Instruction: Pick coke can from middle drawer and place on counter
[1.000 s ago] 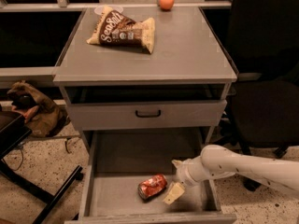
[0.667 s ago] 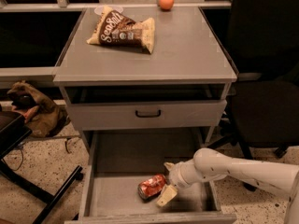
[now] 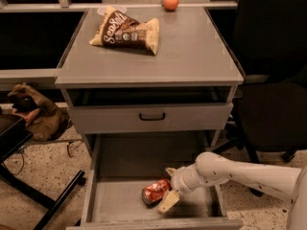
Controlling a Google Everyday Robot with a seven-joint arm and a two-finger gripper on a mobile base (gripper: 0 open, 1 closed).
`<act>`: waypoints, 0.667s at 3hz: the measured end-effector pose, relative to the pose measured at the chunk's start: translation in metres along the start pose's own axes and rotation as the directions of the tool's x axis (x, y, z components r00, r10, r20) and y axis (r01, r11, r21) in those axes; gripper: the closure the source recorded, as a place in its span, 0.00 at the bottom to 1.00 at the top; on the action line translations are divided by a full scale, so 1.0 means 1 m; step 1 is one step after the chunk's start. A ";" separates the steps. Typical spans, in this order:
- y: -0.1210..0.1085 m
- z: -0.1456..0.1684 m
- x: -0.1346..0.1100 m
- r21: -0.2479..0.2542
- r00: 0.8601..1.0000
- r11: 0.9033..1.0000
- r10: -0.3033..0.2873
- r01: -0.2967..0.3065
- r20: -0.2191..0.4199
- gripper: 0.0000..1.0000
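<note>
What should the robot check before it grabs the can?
1. Drawer pulled out: ok. The drawer is open and its floor shows.
2. Can within reach: ok. The can lies on its side on the drawer floor.
3. End effector lined up: ok. The end effector is at the can's right end, with open fingers either side.
4. Can gripped: not ok. The fingers are not closed yet.
5. Room on the counter: ok. The counter has bare space right of the bag and in front of the orange.
6. Clear lift past the upper drawer front: cannot tell.
</note>
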State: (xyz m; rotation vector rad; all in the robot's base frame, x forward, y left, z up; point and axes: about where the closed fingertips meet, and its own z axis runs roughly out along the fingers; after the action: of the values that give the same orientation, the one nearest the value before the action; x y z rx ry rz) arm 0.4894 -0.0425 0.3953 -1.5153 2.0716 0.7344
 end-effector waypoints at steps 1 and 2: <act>0.007 0.015 -0.008 -0.041 1.000 0.999 -0.020 0.020 0.012 0.00; 0.013 0.025 -0.013 -0.072 0.999 0.997 -0.031 0.033 0.022 0.00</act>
State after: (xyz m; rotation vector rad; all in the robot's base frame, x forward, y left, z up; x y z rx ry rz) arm 0.4817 -0.0139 0.3871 -1.5693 2.0204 0.8176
